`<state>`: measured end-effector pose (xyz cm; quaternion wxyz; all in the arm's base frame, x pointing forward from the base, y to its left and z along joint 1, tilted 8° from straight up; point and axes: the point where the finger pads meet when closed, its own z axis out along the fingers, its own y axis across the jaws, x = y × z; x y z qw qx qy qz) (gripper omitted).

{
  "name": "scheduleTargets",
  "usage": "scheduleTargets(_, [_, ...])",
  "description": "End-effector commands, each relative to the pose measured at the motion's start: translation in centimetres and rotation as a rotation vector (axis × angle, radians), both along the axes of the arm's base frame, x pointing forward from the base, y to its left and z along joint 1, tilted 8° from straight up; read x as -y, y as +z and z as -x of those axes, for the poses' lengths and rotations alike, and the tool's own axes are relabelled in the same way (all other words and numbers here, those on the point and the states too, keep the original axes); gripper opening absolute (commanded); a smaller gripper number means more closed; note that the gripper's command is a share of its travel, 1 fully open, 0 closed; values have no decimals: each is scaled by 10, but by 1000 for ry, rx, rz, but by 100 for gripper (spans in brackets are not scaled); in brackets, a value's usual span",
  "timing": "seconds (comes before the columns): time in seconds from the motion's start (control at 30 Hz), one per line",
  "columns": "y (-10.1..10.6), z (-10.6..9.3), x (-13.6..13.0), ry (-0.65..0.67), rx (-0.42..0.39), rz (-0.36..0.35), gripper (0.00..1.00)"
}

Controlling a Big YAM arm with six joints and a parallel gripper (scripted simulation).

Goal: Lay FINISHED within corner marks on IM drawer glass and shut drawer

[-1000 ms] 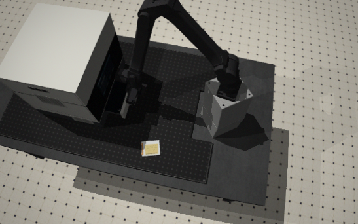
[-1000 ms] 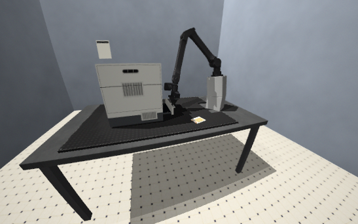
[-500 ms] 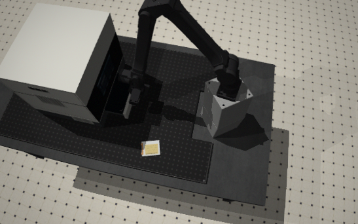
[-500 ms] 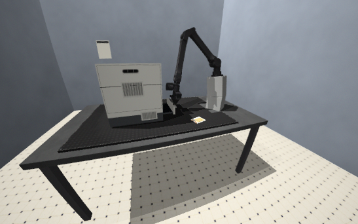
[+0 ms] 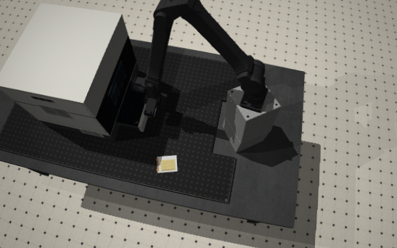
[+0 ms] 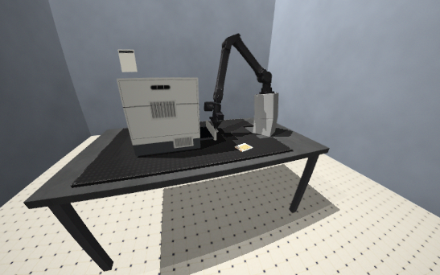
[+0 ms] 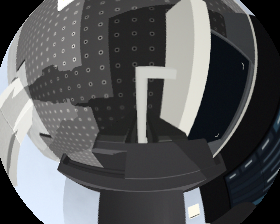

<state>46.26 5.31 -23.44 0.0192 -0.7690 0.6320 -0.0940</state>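
The cassette FINISHED (image 5: 168, 164) (image 6: 244, 147), white with a yellow middle and an orange end, lies flat on the dark mat, away from the drawer; a white edge shows at the top of the wrist view. The gel imager IM (image 5: 61, 47) (image 6: 160, 125) stands upright. Its drawer is partly open: the pale drawer front (image 5: 142, 123) (image 7: 196, 60) stands out from the housing, and dark glass (image 7: 226, 85) with two corner marks shows behind it. My gripper (image 7: 142, 131) is shut on the pale, angled drawer handle (image 7: 141, 90), outside the drawer front. The fingertips are hidden in the top and exterior views.
The arm's grey pedestal (image 5: 247, 123) (image 6: 265, 114) stands at the table's right side. The dark perforated mat (image 5: 199, 174) (image 6: 136, 166) lies under IM and FINISHED. IM's tall housing is close beside my wrist. The table's front edge runs beyond the mat.
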Motion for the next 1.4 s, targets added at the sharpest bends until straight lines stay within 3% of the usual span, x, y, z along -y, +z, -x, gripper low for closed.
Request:
scheduleTargets(0.0, [8,5,4,-14,4,-3,7])
scheduleTargets(0.83, [-1,41,10,-5,-27,3,7])
scheduleTargets(1.37, [-3,43,10,-4,-32,3,7])
